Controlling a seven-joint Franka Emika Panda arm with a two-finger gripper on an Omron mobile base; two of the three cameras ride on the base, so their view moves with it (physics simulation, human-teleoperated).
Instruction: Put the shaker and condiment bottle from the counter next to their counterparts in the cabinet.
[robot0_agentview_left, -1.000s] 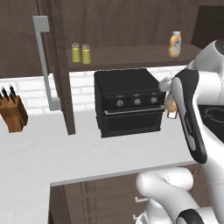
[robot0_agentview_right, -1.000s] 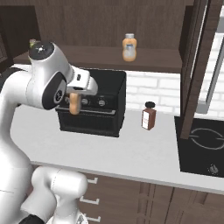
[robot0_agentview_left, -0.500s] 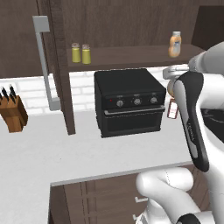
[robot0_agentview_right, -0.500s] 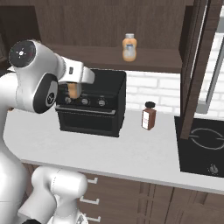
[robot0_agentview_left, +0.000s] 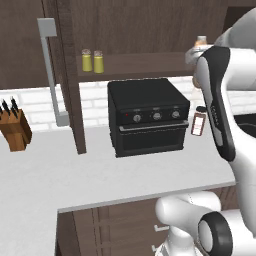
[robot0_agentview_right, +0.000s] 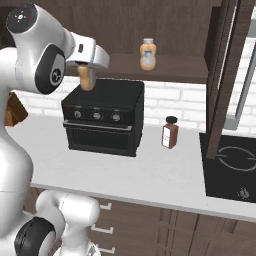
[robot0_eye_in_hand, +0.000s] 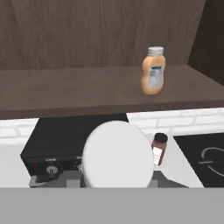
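Observation:
My gripper (robot0_agentview_right: 88, 66) is shut on the orange condiment bottle (robot0_agentview_right: 87, 78), which hangs just above the black oven's top, left of the shelf's middle. In the hand view the bottle's pale round cap (robot0_eye_in_hand: 117, 153) hides the fingertips. Its counterpart, an orange bottle (robot0_agentview_right: 147, 54) (robot0_eye_in_hand: 153, 70), stands upright on the cabinet shelf (robot0_eye_in_hand: 65, 89), to the right of the held one. Two yellow-green shakers (robot0_agentview_left: 87, 60) (robot0_agentview_left: 98, 61) stand side by side at the shelf's left end; which is the shaker from the counter I cannot tell.
A black toaster oven (robot0_agentview_left: 147, 115) (robot0_agentview_right: 105, 117) stands on the counter (robot0_agentview_left: 100, 170) under the shelf. A dark red-brown jar (robot0_agentview_right: 170, 132) (robot0_agentview_left: 198, 122) is right of it. A knife block (robot0_agentview_left: 14, 130) sits far left, a cooktop (robot0_agentview_right: 232, 160) far right. The open cabinet door's grey handle (robot0_agentview_left: 52, 70) hangs left.
The arm has lifted the orange bottle from in front of the oven's face up to above the oven's top, toward the shelf. The grip has stayed shut.

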